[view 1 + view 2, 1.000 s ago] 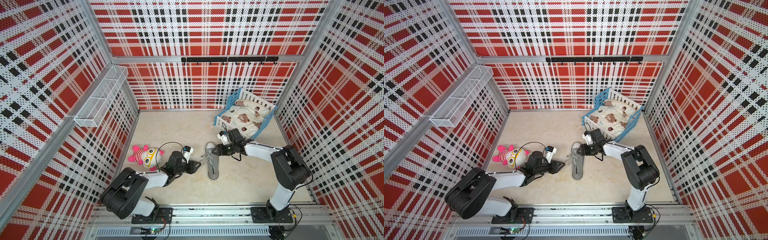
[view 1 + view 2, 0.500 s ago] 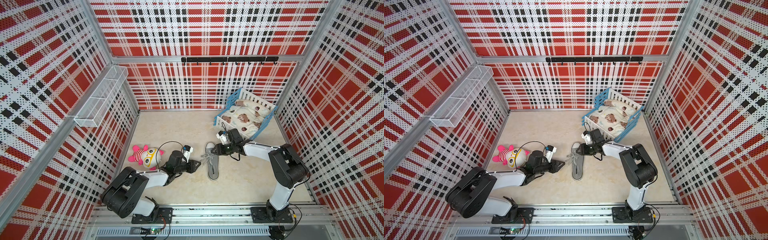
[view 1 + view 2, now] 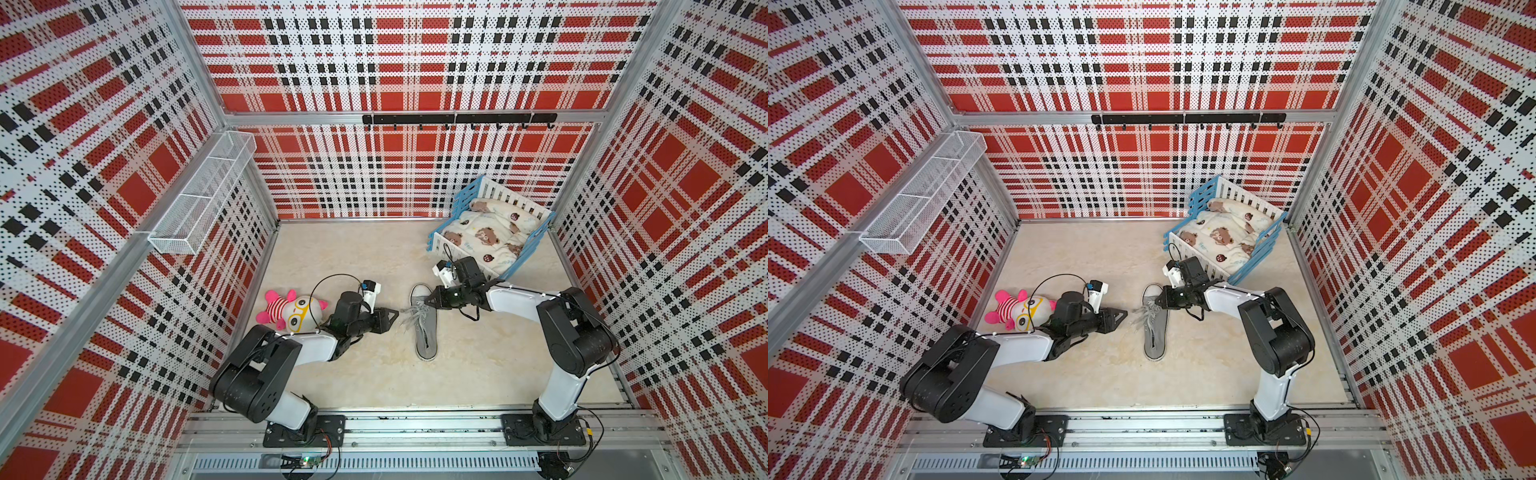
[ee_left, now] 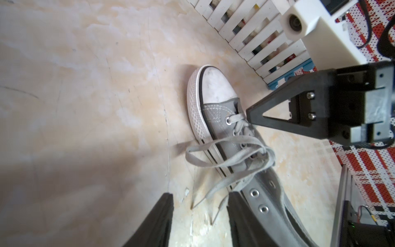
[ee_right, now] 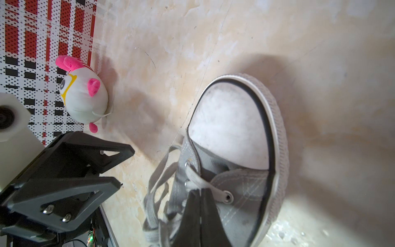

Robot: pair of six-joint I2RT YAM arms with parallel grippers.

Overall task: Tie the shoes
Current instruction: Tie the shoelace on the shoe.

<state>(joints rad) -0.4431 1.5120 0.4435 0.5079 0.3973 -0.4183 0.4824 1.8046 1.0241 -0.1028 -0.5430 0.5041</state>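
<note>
- right gripper (image 5: 201,191): jaws pressed together, tips down on the laces (image 4: 224,162) where they cross nearest the toe cap. It looks pinched on that crossing, though the hold itself is hidden under the tips.
- left gripper (image 4: 201,194): jaws about half apart and holding nothing. It is low beside the shoe (image 3: 427,332), with the loose lace ends on the floor in front of the gap.
- The shoe stands on its sole on the floor between the two arms, toe toward the back wall.
- Done, as far as I can see: nothing tied. The laces are threaded through the forward eyelets only and spill in slack loops off the side facing the left arm.
- Left, as I judge it: take one end in each gripper, cross them, knot, make the bow and pull tight.
- toy (image 3: 291,313): by the side wall behind the left arm, well apart from the shoe.
- crib (image 3: 513,201): in the back corner, just behind the right wrist, so that arm has little room to draw back.
- Nothing lies between either gripper and the laces.
</note>
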